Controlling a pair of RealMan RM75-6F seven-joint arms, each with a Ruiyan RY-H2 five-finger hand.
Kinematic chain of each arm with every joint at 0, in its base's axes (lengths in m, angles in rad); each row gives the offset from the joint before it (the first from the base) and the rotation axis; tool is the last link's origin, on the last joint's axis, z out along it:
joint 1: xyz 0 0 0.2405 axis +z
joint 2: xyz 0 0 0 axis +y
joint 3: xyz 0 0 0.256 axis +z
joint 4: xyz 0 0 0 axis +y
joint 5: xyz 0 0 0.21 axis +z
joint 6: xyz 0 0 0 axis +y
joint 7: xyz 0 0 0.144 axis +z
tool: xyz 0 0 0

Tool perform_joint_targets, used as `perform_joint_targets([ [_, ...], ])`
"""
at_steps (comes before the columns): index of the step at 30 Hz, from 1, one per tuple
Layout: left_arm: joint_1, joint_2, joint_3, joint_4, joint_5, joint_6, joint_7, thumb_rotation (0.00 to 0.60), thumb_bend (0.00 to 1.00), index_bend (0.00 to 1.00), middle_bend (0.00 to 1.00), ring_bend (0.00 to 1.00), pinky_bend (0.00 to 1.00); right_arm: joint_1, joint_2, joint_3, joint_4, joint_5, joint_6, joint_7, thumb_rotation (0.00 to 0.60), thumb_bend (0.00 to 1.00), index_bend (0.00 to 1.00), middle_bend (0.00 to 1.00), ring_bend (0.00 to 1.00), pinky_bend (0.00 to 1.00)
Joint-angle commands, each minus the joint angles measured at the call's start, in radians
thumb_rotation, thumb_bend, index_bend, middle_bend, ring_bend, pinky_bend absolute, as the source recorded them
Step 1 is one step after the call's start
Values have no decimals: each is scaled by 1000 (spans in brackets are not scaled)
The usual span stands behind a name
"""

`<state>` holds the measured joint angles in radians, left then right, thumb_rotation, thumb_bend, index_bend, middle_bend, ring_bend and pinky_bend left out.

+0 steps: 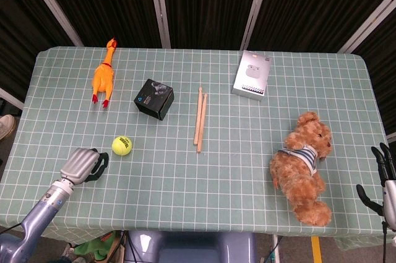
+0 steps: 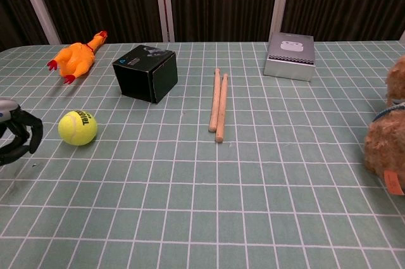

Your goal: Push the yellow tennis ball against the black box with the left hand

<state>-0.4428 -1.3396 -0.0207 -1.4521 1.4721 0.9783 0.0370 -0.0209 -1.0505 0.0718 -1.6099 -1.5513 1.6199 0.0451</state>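
Dark curtains with pale slanting posts back a desk (image 1: pixel 185 201) under a green checked cloth. The ball (image 1: pixel 122 145) lies on the near left part of the desk, apart from the black box (image 1: pixel 154 98), which stands farther back and a little to the right of it. The left robot hand (image 1: pixel 84 164) hovers just left of the ball and slightly nearer, its fingers curled in with nothing in them, not touching the ball; in the chest view only its dark curled fingers (image 2: pixel 19 136) show at the left edge, close beside the ball (image 2: pixel 77 127). The right robot hand (image 1: pixel 382 185) hovers over the right edge of the desk, near side, fingers spread and holding nothing. A rubber chicken (image 1: pixel 103 73) lies at the far left, head toward the far edge. Two drumsticks (image 1: pixel 200 118) lie side by side in the middle, running near to far. A grey box (image 1: pixel 252 74) rests at the far right of centre. A teddy bear (image 1: pixel 305 167) in a striped shirt lies on the near right
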Motion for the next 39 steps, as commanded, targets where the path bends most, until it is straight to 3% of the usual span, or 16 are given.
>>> perform_joint_targets([
  [1,-49,-26,-1,15,-28,-86,8,600,450,565,778,467,701,-1,2,0,3,-1,3,10,600,347,0,0,0,0],
  [19,-131,-67,-7,36,-100,-203,83,600,435,424,652,454,664,-10,16,3,16,-9,26,66,600,347,0,0,0,0],
  [39,-173,-48,-24,48,-144,-226,93,600,435,421,659,454,653,-11,17,7,24,-11,35,83,600,347,0,0,0,0],
])
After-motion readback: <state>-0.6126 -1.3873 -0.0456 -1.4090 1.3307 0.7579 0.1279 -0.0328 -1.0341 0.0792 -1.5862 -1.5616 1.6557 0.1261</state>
